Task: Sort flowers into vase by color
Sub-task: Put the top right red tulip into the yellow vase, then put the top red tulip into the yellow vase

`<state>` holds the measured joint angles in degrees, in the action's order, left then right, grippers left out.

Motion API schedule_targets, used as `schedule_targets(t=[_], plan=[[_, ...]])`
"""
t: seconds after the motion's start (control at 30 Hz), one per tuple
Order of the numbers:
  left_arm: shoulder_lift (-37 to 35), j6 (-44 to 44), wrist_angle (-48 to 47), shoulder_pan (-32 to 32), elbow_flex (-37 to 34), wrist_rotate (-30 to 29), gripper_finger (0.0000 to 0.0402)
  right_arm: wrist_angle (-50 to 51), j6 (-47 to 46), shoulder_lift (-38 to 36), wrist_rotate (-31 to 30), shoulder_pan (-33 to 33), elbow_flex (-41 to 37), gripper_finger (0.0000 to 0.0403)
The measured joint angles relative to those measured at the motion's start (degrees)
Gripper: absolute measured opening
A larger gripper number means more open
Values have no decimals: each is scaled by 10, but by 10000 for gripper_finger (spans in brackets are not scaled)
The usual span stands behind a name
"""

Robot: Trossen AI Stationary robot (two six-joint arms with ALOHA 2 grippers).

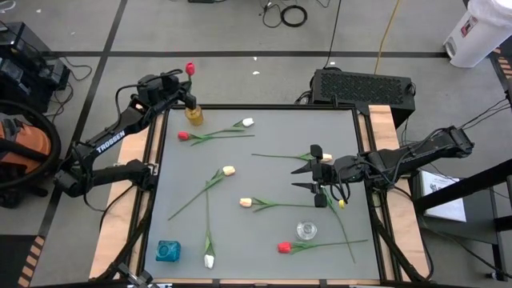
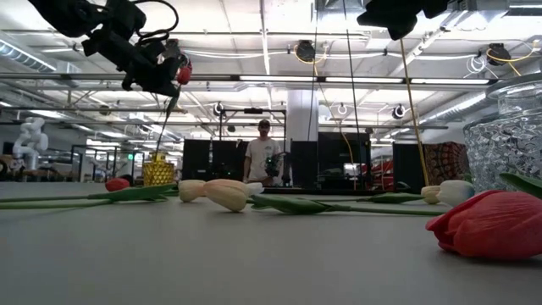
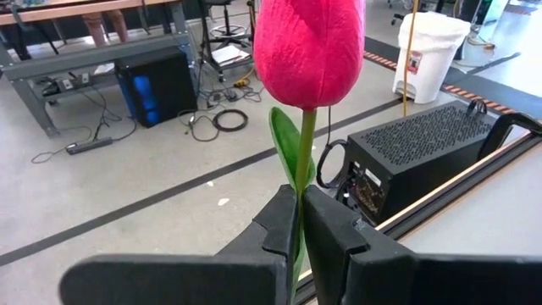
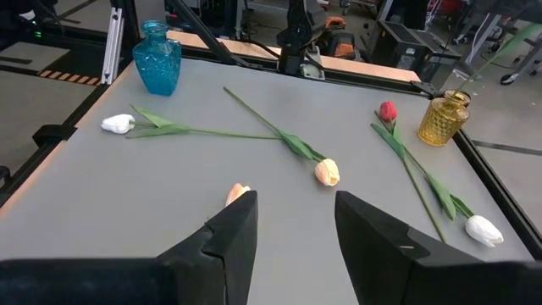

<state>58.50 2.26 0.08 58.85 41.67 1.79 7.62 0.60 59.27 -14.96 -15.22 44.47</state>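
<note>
White "TROSSEN" lettering marks the left arm (image 1: 110,142)

I see a smooth rubbery tulip (image 3: 309,42), matt black plastic fingers (image 3: 334,224), a faceted amber glass vase (image 4: 443,119), a blue one (image 4: 158,58), a smooth matt grey table (image 1: 264,180).

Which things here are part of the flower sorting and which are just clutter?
Job: red tulip in left pincer; loose tulips; yellow vase; blue vase; clear vase.
Clutter: black box; white bin; cable coil.
</note>
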Motion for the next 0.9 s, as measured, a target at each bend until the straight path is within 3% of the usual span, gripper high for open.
schedule_targets(t=[0.47,0.77,0.9], plan=[[0,0,11,0,-1,31,32,0,1,0,0,0,0,151],[0,-3,5,0,-1,32,116,0,3,0,0,0,0,151],[0,-5,5,0,-1,32,129,0,3,0,0,0,0,151]])
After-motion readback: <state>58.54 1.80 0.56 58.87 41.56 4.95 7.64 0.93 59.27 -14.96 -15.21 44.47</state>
